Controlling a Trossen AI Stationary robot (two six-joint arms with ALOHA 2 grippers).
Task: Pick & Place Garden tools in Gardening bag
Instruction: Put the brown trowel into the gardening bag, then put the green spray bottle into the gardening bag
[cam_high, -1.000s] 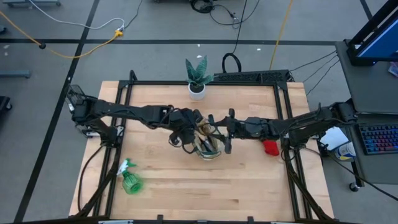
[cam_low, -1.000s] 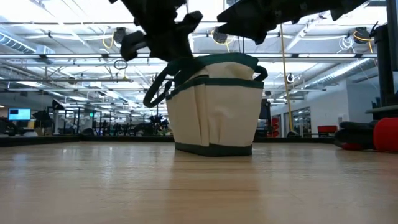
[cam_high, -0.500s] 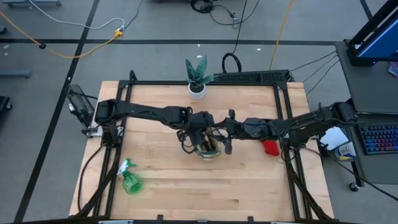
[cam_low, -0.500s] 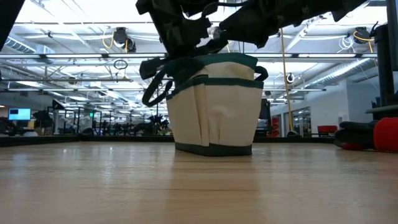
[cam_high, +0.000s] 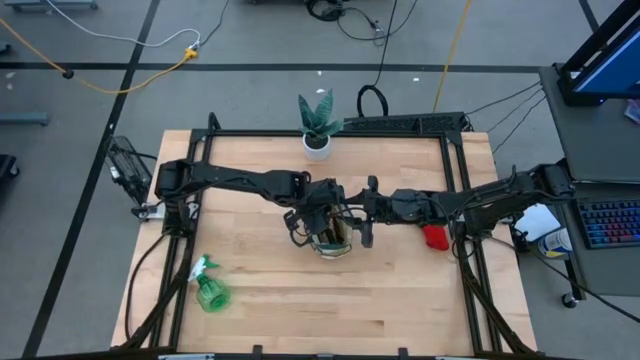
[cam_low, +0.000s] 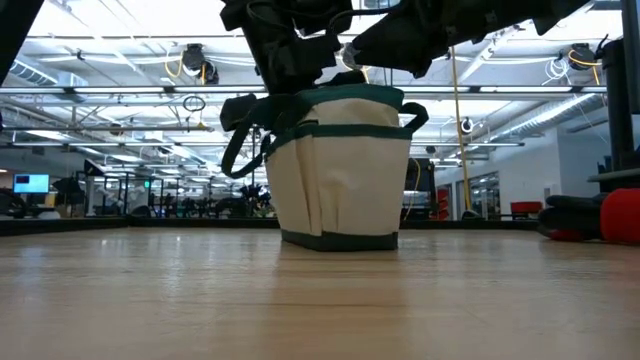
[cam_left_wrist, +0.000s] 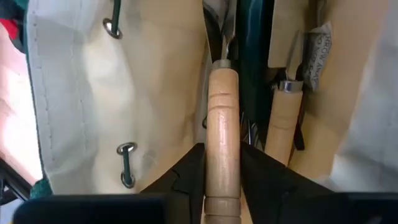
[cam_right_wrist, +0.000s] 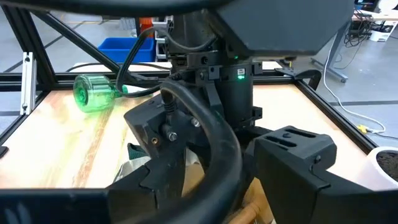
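Note:
The gardening bag (cam_high: 337, 240), beige canvas with dark green trim, stands upright on its base (cam_low: 340, 238) at mid-table. My left gripper (cam_left_wrist: 224, 182) points steeply down over its open mouth, shut on a wooden-handled tool (cam_left_wrist: 224, 124) that reaches into the bag. A second wooden-handled tool (cam_left_wrist: 283, 118) stands inside. My right gripper (cam_high: 358, 214) is open just right of the bag's rim, above it. A green spray bottle (cam_high: 210, 291) lies near the front left. A small red item (cam_high: 434, 237) lies to the right. My left gripper pinches the tool's pale wooden handle (cam_left_wrist: 224, 163) between its two fingers (cam_left_wrist: 186, 177), near the handle's free end. The fingers slant down from the table's left and run along the handle. The tool hangs nearly upright, its metal end down inside the bag.
A green plant in a white pot (cam_high: 318, 128) stands at the far edge. The black frame rails (cam_high: 200, 170) border the table on the left, right and far sides. Bare wood (cam_high: 330, 310) lies in front of the bag.
My left gripper has moved toward the table's right, over the bag, and down, tipping to point more steeply. The tool has gone down into the bag's mouth with it. The bag's top and its left loop handle have shifted a little toward the table's left.

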